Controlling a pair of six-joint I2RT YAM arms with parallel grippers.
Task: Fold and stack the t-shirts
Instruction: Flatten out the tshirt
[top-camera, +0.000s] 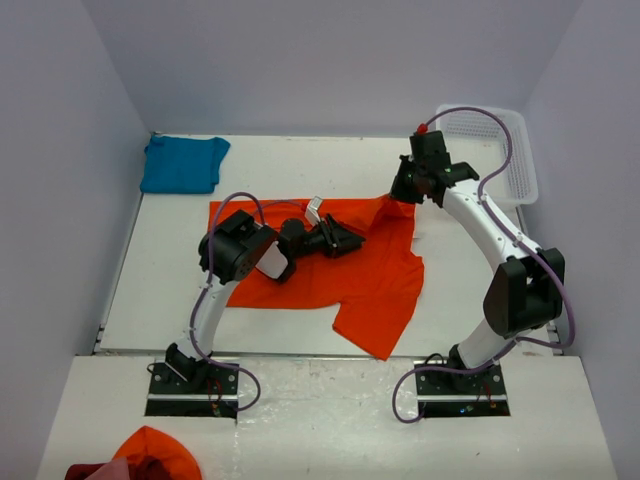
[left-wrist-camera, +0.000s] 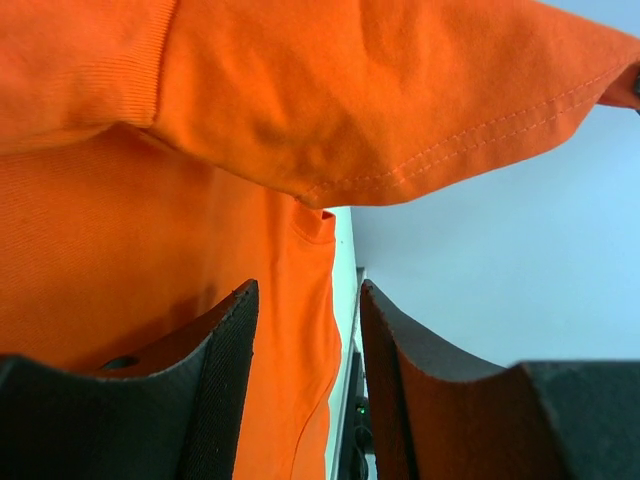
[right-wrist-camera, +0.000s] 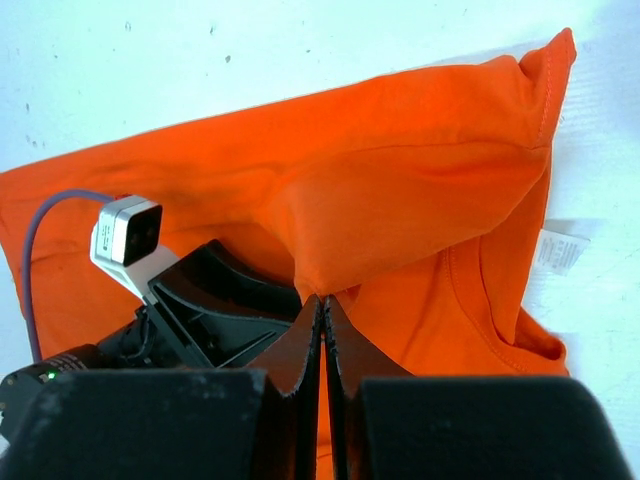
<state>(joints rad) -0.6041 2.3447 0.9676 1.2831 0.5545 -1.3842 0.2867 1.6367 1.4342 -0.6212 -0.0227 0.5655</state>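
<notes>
Orange t-shirt (top-camera: 330, 275) lies spread, partly rumpled, across the middle of the white surface (top-camera: 160, 290). Its far right corner is raised and pinched in the right gripper (top-camera: 405, 190), whose fingers are pressed tight together on the cloth in the right wrist view (right-wrist-camera: 322, 300). The left gripper (top-camera: 345, 238) lies low over the shirt. Its fingers are partly spread with nothing between them (left-wrist-camera: 305, 290), under a hanging fold. The teal t-shirt (top-camera: 182, 163) sits folded at the far left corner, well apart. A white basket (top-camera: 525, 160) stands far right.
</notes>
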